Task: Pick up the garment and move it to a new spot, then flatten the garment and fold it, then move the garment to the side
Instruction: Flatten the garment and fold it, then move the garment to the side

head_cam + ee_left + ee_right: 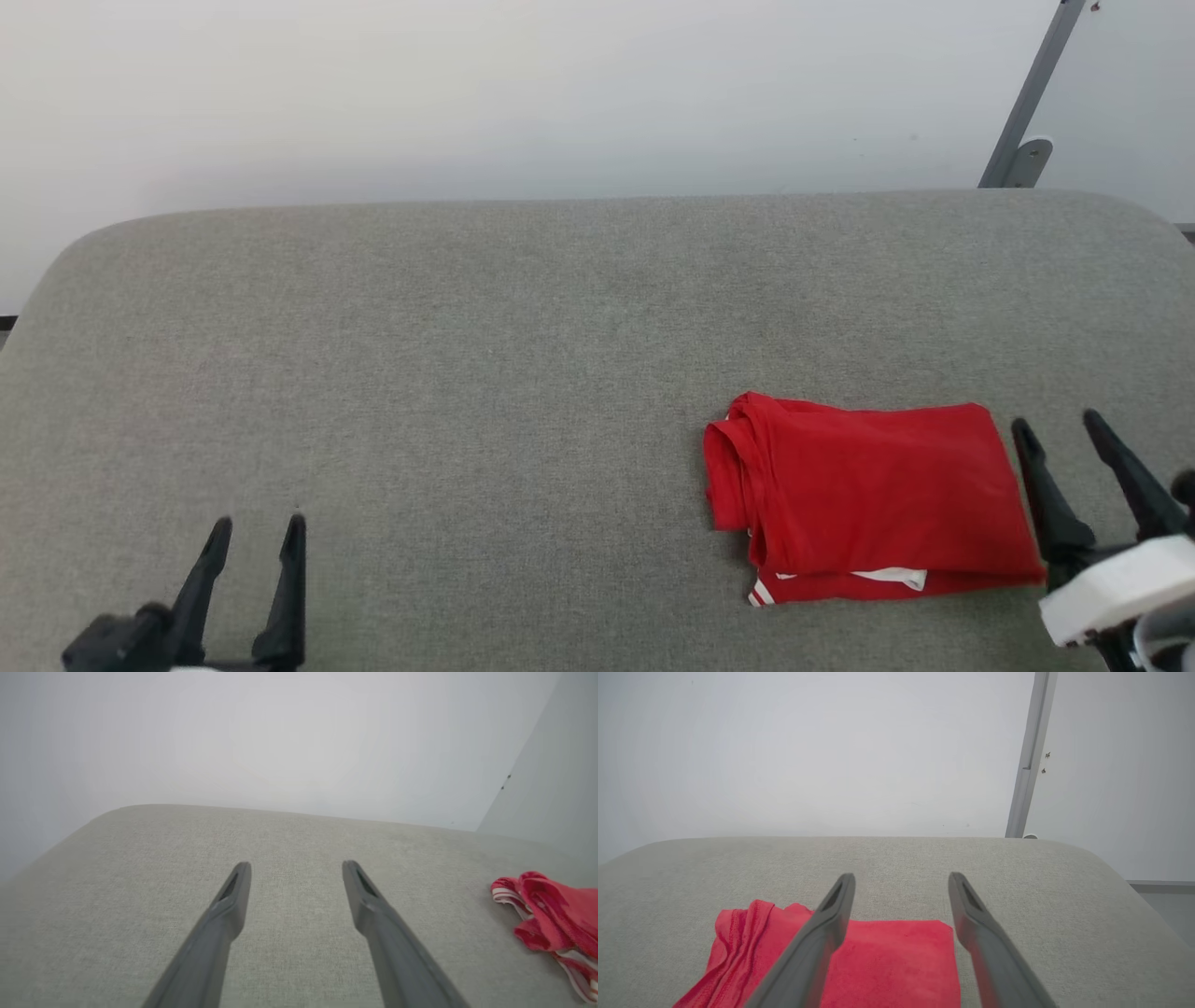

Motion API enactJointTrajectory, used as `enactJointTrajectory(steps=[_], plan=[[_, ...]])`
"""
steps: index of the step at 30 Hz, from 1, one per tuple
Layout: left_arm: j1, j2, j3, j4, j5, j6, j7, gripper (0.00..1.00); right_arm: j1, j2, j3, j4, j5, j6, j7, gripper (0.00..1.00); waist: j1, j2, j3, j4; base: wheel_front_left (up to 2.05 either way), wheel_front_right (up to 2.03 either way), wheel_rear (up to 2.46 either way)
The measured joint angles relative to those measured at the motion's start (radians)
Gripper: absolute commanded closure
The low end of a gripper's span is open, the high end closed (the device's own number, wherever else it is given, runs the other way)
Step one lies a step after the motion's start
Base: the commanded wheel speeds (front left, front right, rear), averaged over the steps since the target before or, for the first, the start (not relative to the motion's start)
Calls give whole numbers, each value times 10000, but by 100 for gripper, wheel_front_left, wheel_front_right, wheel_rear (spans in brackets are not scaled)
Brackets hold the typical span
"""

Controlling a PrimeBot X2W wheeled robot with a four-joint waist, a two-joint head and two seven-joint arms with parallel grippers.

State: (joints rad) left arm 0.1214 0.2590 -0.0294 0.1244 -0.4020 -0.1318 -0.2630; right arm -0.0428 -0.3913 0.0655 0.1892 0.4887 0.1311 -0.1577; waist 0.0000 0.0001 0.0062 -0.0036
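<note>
The red garment [868,499] lies folded into a compact rectangle on the right part of the grey padded surface [467,373], with white sleeve cloth and striped trim peeking out at its near edge. My right gripper [1060,425] stands open just to the right of the garment, fingers apart and holding nothing. In the right wrist view the garment [887,961] lies below and to the left of that gripper [901,877]. My left gripper [260,523] is open at the lower left, far from the cloth. The left wrist view has the garment [551,914] at its right edge, beyond the open left gripper [296,865].
A white wall rises behind the surface. A grey metal post [1032,93] leans at the back right corner, also seen as the post [1029,756] in the right wrist view. The padded surface has rounded far corners and bare cloth left of the garment.
</note>
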Motion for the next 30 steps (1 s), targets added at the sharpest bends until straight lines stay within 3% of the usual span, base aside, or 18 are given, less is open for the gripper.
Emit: enactJointTrajectory(steps=[7,18,30], plan=[[740,-276,395,-508,318,0,0,0,1078,464,-993,-1072,-339,-2,529,0,0,0,34,104,0,0,0],[517,-320,391,-529,297,0,0,0,1164,721,-1252,-1496,-523,-2,1726,0,0,0,398,155,0,0,0],[-1885,-67,-1080,40,182,0,0,0,-844,-878,-570,-387,-199,0,5691,0,0,0,2006,366,0,0,0]])
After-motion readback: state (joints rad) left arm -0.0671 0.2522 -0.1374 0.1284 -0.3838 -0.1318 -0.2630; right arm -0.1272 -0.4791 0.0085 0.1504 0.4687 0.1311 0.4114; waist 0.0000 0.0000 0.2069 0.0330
